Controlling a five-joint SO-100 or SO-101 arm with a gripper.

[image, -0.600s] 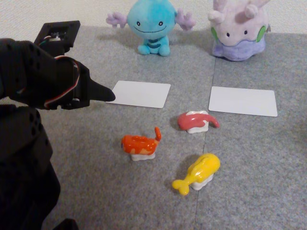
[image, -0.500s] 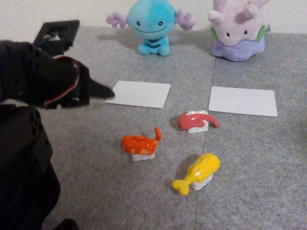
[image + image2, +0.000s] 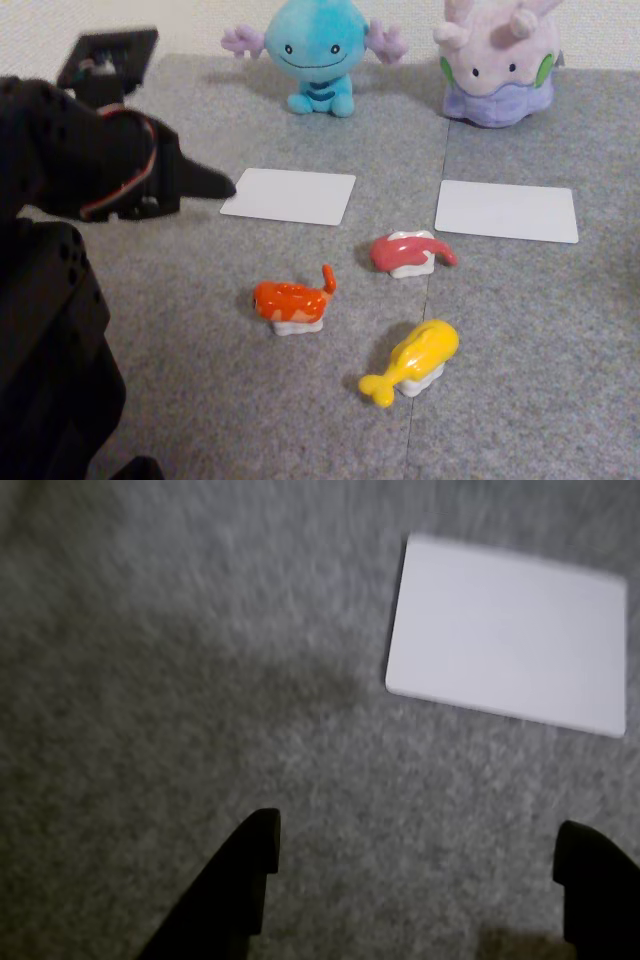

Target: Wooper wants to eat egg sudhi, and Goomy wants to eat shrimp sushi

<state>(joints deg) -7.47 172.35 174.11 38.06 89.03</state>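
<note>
Wooper [image 3: 315, 50], the sky-blue plush, sits at the back centre in the fixed view, Goomy [image 3: 497, 62], the lavender plush, at the back right. The yellow egg sushi [image 3: 412, 362] lies front centre on the grey mat. Left of it is the orange shrimp sushi [image 3: 292, 299]. My black gripper [image 3: 215, 185] is at the left, above the mat, its tip pointing at the left white card [image 3: 290, 196]. In the wrist view the gripper [image 3: 420, 845] is open and empty, its fingers [image 3: 245, 865] wide apart over bare carpet, with a white card [image 3: 510, 635] ahead to the right.
A second white card [image 3: 507, 211] lies in front of Goomy. A pink-red sushi with a white base [image 3: 408, 253] sits between the cards and the other sushi. My black arm [image 3: 50, 330] takes up the left side. The grey mat [image 3: 530, 360] is bare at the right front.
The gripper and arm have shifted slightly up and to the left in the fixed view. The sushi, cards and plushes have not moved.
</note>
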